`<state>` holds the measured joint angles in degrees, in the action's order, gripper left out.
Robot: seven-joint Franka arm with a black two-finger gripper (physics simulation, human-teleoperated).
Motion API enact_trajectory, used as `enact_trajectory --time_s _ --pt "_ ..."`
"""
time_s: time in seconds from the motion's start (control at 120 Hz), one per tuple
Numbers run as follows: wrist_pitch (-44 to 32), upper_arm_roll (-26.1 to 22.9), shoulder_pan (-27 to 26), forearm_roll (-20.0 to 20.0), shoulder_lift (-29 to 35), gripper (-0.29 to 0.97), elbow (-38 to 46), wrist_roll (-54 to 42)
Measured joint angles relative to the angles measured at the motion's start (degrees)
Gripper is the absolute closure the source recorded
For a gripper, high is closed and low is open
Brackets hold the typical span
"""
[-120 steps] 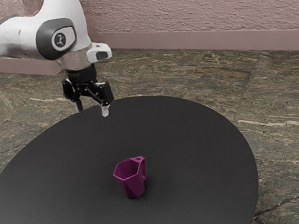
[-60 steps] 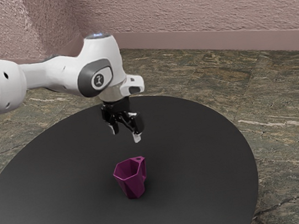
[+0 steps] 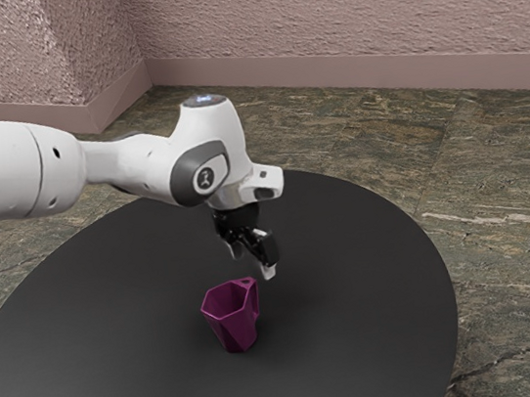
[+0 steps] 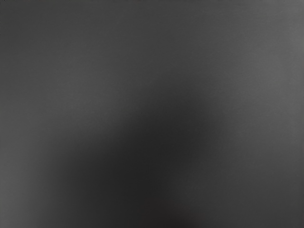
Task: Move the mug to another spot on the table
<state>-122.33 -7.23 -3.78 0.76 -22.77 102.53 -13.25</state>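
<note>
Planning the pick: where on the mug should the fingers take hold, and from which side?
Probably the handle, from above. The mug stands upright, mouth open upward, and the fingers can go either side of the handle on its side. The gripper hovers near that handle.

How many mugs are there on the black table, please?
1. The purple mug stands upright near the middle of the round table, just below the tool. I see no other, and nothing stands there that could hide one.
</note>
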Motion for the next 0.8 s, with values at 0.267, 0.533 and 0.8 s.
enact_trajectory --time_s 0.267,0.533,0.8 --pt "0.23 0.1 0.01 0.44 -2.84 0.0 -0.29 2.05" --pt "0.32 0.11 -0.07 0.63 -3.03 0.0 0.19 3.5" --pt "0.43 -0.23 -0.06 4.31 -3.07 0.0 1.1 4.26"
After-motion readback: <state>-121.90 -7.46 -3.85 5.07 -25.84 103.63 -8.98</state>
